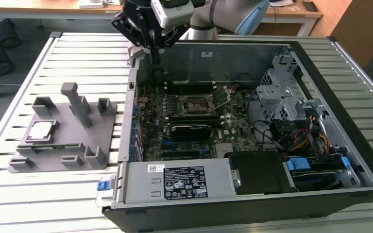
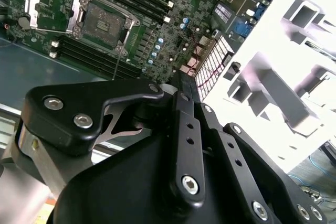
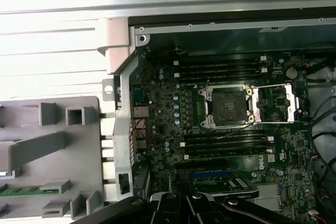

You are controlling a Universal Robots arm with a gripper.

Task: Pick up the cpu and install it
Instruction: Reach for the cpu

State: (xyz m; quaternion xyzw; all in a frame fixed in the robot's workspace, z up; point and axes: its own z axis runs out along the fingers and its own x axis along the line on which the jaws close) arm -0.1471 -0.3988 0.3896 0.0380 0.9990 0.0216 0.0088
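The cpu [image 1: 42, 130] lies on the grey fixture [image 1: 91, 141], well apart from the apparently clenched, empty claw [image 1: 154, 58].

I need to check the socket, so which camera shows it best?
The first wrist view: the socket lies square-on, lid open. The second wrist view shows it slanted; in the exterior view it is small.

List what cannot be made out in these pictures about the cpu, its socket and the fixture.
- cpu, exterior view: too small to tell its corner mark or whether it lies flat in the grey fixture.
- cpu socket, first wrist view: its contacts are too small to judge.
- Grey fixture, first wrist view: cut off by the picture's edge.
- Motherboard, second wrist view: its nearer part is hidden behind the gripper.
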